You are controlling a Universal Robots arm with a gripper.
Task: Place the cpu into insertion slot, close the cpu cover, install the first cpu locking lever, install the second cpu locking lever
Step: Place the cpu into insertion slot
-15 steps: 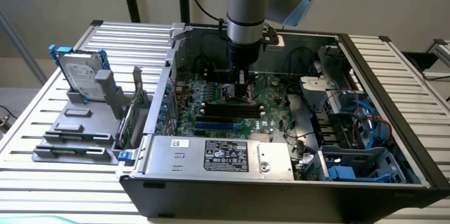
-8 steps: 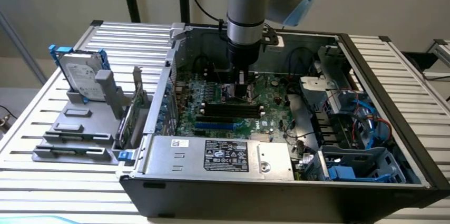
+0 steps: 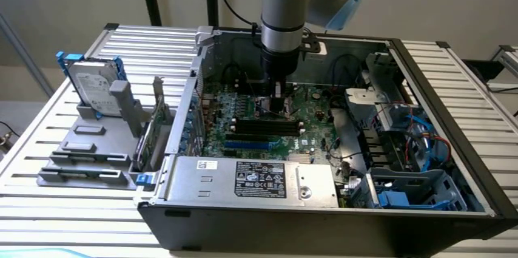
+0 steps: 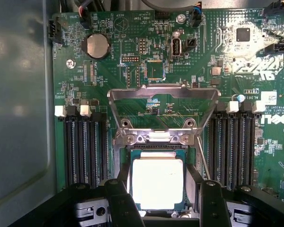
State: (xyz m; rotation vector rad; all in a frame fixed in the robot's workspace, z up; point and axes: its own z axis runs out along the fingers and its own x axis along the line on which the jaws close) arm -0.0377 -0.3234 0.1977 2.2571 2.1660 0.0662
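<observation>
- The tool [image 4: 163, 201] hangs straight down over the slot [image 4: 156, 148], low inside the case [image 3: 453, 149]. Its jaws are spread wide, 1 finger on each side of the cpu [image 4: 157, 183].
- The fingers [image 4: 119, 201] sit just beside 2 opposite edges of the cpu. I cannot tell whether they touch it. I judge the tool to be open and not clamping, since the chip looks borne by the slot.
- The cpu lies flat in the slot with its pale metal face up. Its green border runs parallel to the slot's rim, so it looks squarely seated.
- The cover [image 4: 163, 91] is swung up off the slot on the hinge at the slot's far edge. Its cut-out centre shows the board [image 4: 132, 47] behind it. Raised like this, it leaves the slot clear from above, and that is how the tool gets straight down to the cpu.
- A thin wire that is probably 1 locking lever [image 4: 203, 160] slants up beside the slot. It is not latched over the cover.
- By my reading the cpu is placed, the cover is not yet closed, and neither lever is latched.
- Black memory slots [image 4: 83, 146] flank the slot on both sides, which leaves the fingers little room sideways.
</observation>
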